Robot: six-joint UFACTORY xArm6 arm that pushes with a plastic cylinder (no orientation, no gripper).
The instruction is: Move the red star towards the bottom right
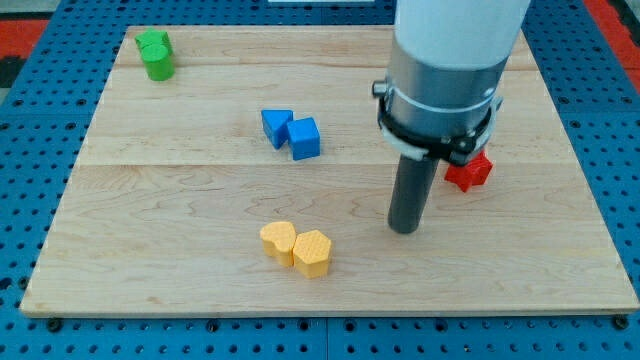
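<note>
— Red is what we look for first: the red star (pixel 468 172) sits on the wooden table (pixel 200 260) toward the view's right, half hidden behind our arm's collar (pixel 437 130).

— And my tip (pixel 404 229)?

— It rests on the table just below and to the view's left of the star, near it but apart. We carry no hand here, only the plain rod, so nothing opens, closes or holds.

— So which way does the star lie from us?

— Up and to the view's right. That is the awkward side, we judge: pushing from here would send it toward the top right, not the bottom right.

— Then we need to get round it?

— Yes, we think so, to its upper left side. The two blue blocks (pixel 291 132), the yellow pair (pixel 297 246) and the two green blocks (pixel 155 54) lie well apart.
</note>
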